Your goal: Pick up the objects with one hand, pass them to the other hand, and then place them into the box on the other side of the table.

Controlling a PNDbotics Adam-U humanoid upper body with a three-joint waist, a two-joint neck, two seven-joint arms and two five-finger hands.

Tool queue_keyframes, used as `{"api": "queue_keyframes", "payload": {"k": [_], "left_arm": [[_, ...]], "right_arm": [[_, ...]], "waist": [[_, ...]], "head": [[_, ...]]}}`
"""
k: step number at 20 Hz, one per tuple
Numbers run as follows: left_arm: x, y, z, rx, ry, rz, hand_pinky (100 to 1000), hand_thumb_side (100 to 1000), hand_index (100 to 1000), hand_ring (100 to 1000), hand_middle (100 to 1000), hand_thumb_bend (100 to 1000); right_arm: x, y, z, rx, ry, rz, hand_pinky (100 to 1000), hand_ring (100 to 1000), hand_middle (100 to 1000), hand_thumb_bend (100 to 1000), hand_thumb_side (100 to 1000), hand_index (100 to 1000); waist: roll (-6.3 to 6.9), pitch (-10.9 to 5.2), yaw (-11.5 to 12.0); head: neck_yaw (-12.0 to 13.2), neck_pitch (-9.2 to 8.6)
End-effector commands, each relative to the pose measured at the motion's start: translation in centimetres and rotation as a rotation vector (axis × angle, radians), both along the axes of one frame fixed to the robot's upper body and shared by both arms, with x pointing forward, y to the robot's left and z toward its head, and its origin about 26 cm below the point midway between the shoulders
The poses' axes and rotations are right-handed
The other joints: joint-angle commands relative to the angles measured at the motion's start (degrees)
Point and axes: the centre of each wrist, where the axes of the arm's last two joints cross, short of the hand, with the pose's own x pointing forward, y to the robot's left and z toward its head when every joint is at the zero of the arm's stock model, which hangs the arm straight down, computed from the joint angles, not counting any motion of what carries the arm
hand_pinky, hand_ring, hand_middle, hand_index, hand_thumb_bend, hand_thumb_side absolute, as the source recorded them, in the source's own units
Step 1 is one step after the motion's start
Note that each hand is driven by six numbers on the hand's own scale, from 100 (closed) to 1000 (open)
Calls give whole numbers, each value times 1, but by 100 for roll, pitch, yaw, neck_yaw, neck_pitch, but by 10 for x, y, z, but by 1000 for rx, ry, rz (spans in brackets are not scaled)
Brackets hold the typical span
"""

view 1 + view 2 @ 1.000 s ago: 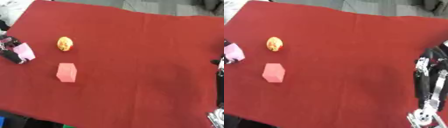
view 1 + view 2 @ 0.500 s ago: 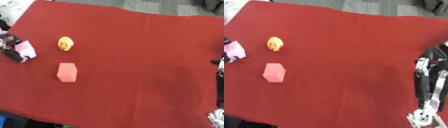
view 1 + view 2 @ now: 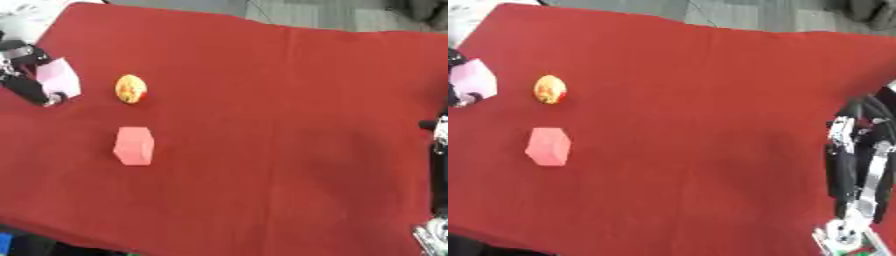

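Gripping pale pink block (image 3: 59, 78) w/ left hand (image 3: 26, 75) fingers at surface's (image 3: 262, 125) left edge; yellow obj (image 3: 130, 88) & red block (image 3: 134, 145) untouched; right hand (image 3: 859, 170) idle, fingers unclear; no box visible.

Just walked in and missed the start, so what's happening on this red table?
The robot's left hand is at the table's left edge with its fingers closed round a pale pink block. A yellow-orange rounded object and a pink-red block lie apart on the red cloth, untouched. The right hand shows at the right edge, away from everything; whether its fingers are open or curled cannot be made out. No box is in view.
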Motion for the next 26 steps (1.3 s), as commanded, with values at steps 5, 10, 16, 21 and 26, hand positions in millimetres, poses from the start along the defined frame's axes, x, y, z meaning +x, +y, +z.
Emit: {"api": "queue_keyframes", "payload": {"k": [5,10,16,21,26], "left_arm": [[-41,-20,35,-68,-95,-153,849,100,479,769,645,100],[-66,-44,37,-116,-106,-287,838,100,462,752,631,100],[-84,-73,29,-160,-107,-396,812,100,445,727,614,100],[-90,-93,17,-203,-128,-451,779,100,424,695,591,100],[-97,-107,5,-269,-148,-507,759,115,409,664,567,100]], "right_arm": [[0,-9,12,-62,-51,-2,720,584,879,100,749,749],[1,-18,20,-162,-83,13,728,604,881,100,645,757],[7,-23,46,-284,-132,63,740,622,887,100,553,769],[12,-27,71,-369,-76,142,745,626,894,100,510,778],[15,-30,93,-484,70,213,753,631,894,100,498,786]], "waist": [[-12,-251,45],[-68,-362,1],[-111,-471,-55],[-141,-533,-116],[-151,-582,-167]], "head": [[-163,-131],[-335,-41],[-556,85],[-695,147],[-687,209]]}}
